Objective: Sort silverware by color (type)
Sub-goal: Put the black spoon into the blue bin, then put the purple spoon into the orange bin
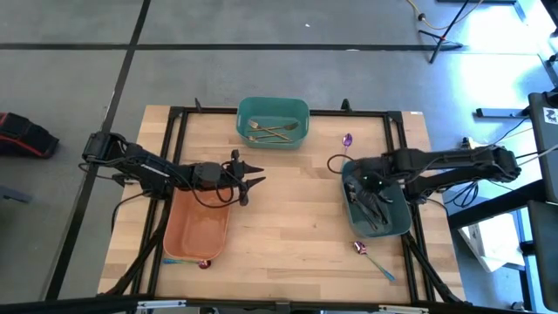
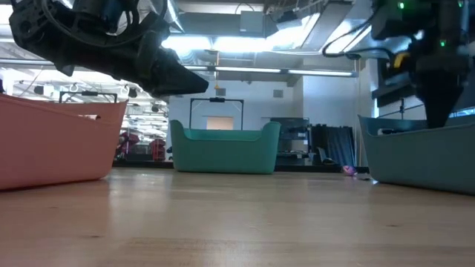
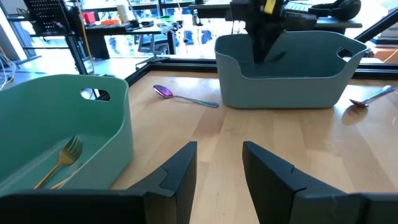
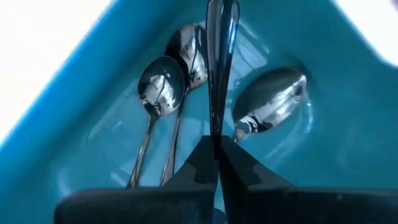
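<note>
My right gripper (image 4: 217,163) reaches down into the grey-blue bin (image 1: 397,222) at the table's right and is shut on a dark silver piece (image 4: 219,74). Three dark silver spoons (image 4: 160,87) lie on that bin's floor. My left gripper (image 1: 248,180) hovers open above the table, by the orange bin's (image 1: 199,228) far right corner. Gold forks and spoons (image 1: 272,131) lie in the teal bin (image 1: 273,106) at the far edge. One purple spoon (image 1: 347,139) lies on the table beyond the grey-blue bin. Another purple spoon (image 1: 368,253) lies near the near edge. My right gripper pinches the dark silver piece by its thin shaft (image 4: 217,134) between the two fingers. The fingers come from above, pointing down into the grey-blue bin. The piece runs on along the fingers toward the bin floor. Whether its far end (image 4: 222,18) touches the floor cannot be told.
The black frame (image 1: 174,139) runs around the table's edges. A small purple item (image 1: 205,262) lies at the orange bin's near end. Bare wood (image 1: 288,209) spreads between the three bins. In the low view the left gripper (image 2: 174,74) hangs well above the tabletop.
</note>
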Motion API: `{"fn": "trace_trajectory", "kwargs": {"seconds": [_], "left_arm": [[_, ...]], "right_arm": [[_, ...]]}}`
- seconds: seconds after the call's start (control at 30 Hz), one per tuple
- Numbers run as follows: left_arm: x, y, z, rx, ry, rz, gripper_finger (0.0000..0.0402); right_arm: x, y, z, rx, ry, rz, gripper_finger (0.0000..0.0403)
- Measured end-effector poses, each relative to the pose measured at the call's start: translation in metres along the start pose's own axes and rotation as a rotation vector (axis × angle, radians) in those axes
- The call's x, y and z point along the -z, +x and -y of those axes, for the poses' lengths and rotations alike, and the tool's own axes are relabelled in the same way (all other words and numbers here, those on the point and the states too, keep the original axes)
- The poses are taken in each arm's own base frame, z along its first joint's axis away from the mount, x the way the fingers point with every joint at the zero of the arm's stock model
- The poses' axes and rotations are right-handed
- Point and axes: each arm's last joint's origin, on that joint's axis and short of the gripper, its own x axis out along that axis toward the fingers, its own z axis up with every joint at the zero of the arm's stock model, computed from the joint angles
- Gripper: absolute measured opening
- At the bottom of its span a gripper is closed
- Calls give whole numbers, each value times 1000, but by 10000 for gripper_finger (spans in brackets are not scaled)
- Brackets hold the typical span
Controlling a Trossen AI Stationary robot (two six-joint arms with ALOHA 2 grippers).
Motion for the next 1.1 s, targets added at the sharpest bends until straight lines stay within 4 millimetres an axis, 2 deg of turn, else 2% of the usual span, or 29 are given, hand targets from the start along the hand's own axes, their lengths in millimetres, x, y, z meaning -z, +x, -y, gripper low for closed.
{"fn": "trace_trajectory", "kwargs": {"seconds": [0.17, 0.3, 0.4, 0.53, 0.63, 0.73, 0.8, 0.93, 1.1], "left_arm": [[0, 0, 0, 0, 0, 1, 126], [0, 0, 0, 0, -2, 4, 126], [0, 0, 0, 0, -2, 5, 126], [0, 0, 0, 0, -2, 5, 126], [-1, 0, 0, 0, -2, 6, 126], [-1, 0, 0, 0, -3, 6, 126], [-1, 0, 0, 0, -3, 6, 126], [-1, 0, 0, 0, -3, 6, 126], [-1, 0, 0, 0, -2, 6, 126]], "right_arm": [[3, 21, 1, -15, 1, 18, 0], [4, 27, 2, 6, 1, 35, 4], [4, 27, 2, 4, 18, 35, 30], [5, 26, 2, -22, 42, -1, 90], [3, 9, -1, -68, 42, -45, 132], [-5, -20, -7, -135, 33, -42, 159], [-14, -43, -11, -144, 10, 52, 168], [-34, -83, -14, -46, -6, 346, 170], [-60, -105, -14, 52, -32, 558, 158]]}}
